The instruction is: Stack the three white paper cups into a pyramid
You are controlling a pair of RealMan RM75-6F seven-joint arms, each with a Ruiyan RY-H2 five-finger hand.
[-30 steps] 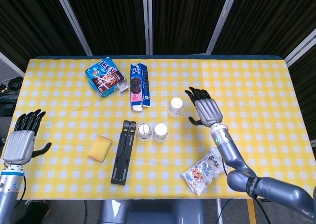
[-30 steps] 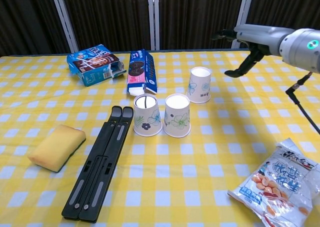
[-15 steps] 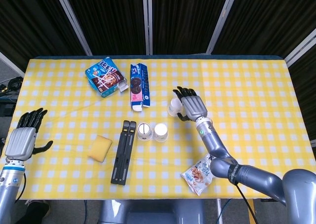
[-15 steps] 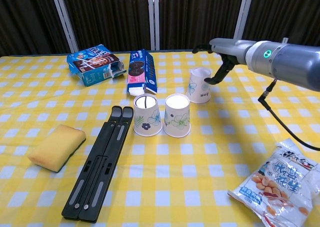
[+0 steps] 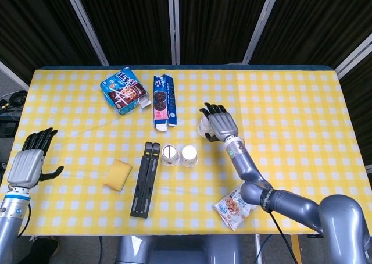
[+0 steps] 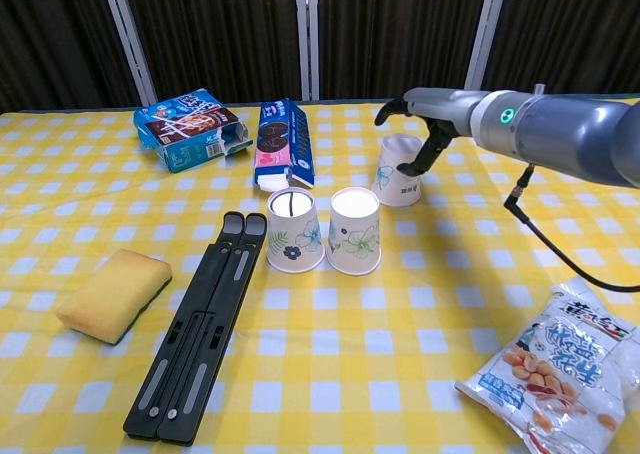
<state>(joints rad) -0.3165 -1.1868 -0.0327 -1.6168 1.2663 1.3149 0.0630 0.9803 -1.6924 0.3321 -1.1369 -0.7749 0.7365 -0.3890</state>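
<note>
We see the right hand [image 6: 418, 114] over the rear paper cup [image 6: 398, 171], fingers still open around its top, not yet closed on it. Two floral cups [image 6: 294, 231] [image 6: 355, 231] stand upside down, touching, beside the black folded stand [image 6: 201, 324]. Our left hand [image 5: 30, 162] hovers, fingers apart, holding nothing.

Right hand [image 6: 420, 109] sits over the far cup [image 6: 398, 171], seemingly touching. Cloth to its right lies open; the two cups [image 6: 325, 230] and biscuit box [image 6: 282, 144] crowd its left.
</note>
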